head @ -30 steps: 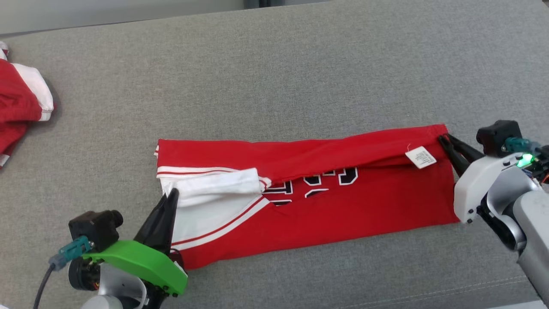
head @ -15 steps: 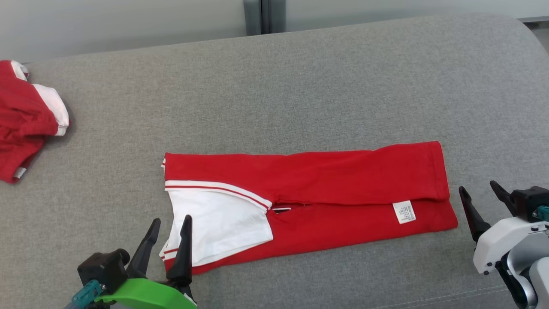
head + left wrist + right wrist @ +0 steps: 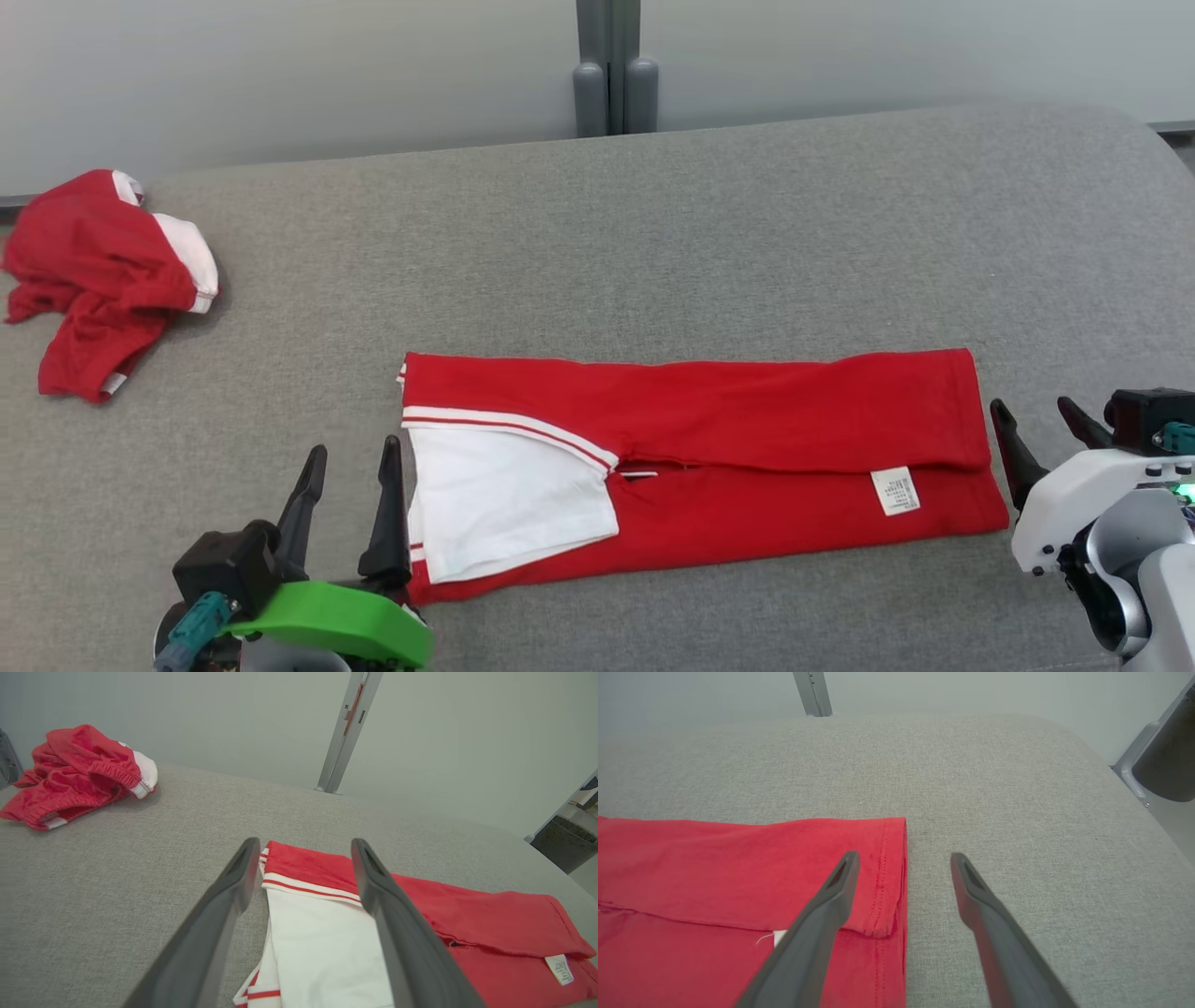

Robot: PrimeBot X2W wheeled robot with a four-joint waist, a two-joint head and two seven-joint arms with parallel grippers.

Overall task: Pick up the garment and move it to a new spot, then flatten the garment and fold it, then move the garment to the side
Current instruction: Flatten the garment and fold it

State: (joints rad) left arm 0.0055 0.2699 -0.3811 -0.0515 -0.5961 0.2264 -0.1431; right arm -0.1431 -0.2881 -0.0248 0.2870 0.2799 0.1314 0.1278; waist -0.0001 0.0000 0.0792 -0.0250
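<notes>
In the head view, the garment (image 3: 691,467) lay folded lengthwise on the cushion (image 3: 653,233). My left gripper (image 3: 355,446) and right gripper (image 3: 1031,403) stood wide open and empty just off its short ends, probably poised for another fold. In the left wrist view, my jaws framed its white end; in the right wrist view, its hem.

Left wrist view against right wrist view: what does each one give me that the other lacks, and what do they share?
Left wrist view: the crumpled red clothing at far left, the white panel with striped trim, the open left gripper. Right wrist view: the stitched hem end, the open right gripper beside it. Shared: the folded red garment, the grey cushion, the grey post.
</notes>
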